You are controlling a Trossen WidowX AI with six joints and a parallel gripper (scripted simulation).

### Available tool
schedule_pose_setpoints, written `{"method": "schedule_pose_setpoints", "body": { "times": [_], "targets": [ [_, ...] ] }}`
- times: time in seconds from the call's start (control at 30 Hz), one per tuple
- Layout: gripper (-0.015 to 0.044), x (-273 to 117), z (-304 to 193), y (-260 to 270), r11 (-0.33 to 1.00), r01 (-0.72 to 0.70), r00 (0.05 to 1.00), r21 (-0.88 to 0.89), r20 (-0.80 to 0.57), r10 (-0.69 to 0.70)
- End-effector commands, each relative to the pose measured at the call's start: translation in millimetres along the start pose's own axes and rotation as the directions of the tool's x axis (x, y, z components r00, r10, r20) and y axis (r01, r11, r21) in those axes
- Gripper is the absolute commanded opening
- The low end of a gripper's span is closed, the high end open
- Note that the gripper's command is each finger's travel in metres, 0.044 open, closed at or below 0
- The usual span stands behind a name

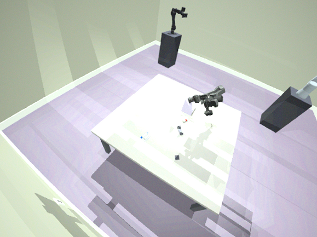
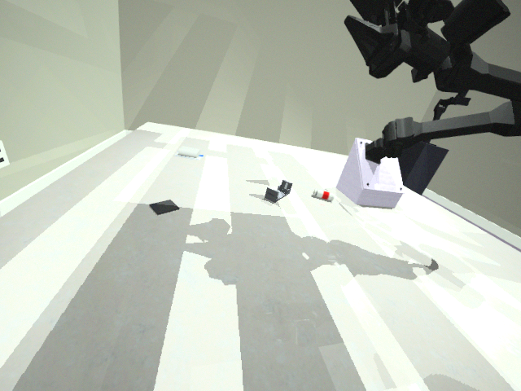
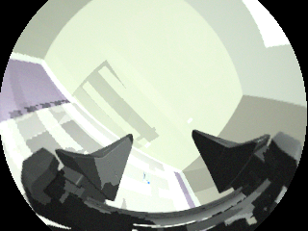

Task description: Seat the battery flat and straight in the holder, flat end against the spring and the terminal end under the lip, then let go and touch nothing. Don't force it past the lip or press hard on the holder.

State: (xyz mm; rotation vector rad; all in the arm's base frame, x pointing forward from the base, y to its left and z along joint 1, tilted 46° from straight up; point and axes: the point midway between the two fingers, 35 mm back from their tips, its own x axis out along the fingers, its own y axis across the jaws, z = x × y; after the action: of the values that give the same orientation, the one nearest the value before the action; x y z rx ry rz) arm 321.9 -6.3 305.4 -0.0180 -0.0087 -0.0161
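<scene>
The battery point(image 1: 184, 120) point(image 2: 322, 195), pale with a red band, lies on its side on the table, apart from the holder. The small dark holder point(image 1: 180, 130) point(image 2: 272, 194) stands on the table with a raised wall at each end and nothing visible seated in it. Its spring and lip are too small to tell apart. My gripper point(image 3: 163, 135) is open, with nothing between its fingertips. It is high above the table, off to the side of both battery and holder, and points outward towards a wall. Neither battery nor holder can be made out in the wrist view.
A pale block with a sloped face point(image 1: 187, 108) point(image 2: 382, 197) stands behind the battery, with a dark arm part in front of it. A flat dark square point(image 1: 177, 157) point(image 2: 164, 206) and a white item with a blue end point(image 1: 144, 136) point(image 2: 189, 152) lie on the table.
</scene>
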Motion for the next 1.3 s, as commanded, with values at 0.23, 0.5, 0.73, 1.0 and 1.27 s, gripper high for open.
{"method": "schedule_pose_setpoints", "body": {
  "times": [0.23, 0.5, 0.73, 1.0, 1.27],
  "targets": [
    [0.0239, 1, -149, 54, 0.949, -0.208, 0.811, 0.238, -0.501, 0.303],
    [0.0239, -108, -283, 114, 0.765, 0.060, 0.148, 0.641, -0.763, 0.629],
    [0.0239, -166, -300, 131, 0.681, 0.297, -0.129, 0.669, -0.678, 0.723],
    [0.0239, -166, -303, 133, 0.682, 0.297, -0.129, 0.669, -0.679, 0.723],
    [0.0239, -167, -312, 142, 0.683, 0.297, -0.129, 0.667, -0.681, 0.721]
  ]
}}
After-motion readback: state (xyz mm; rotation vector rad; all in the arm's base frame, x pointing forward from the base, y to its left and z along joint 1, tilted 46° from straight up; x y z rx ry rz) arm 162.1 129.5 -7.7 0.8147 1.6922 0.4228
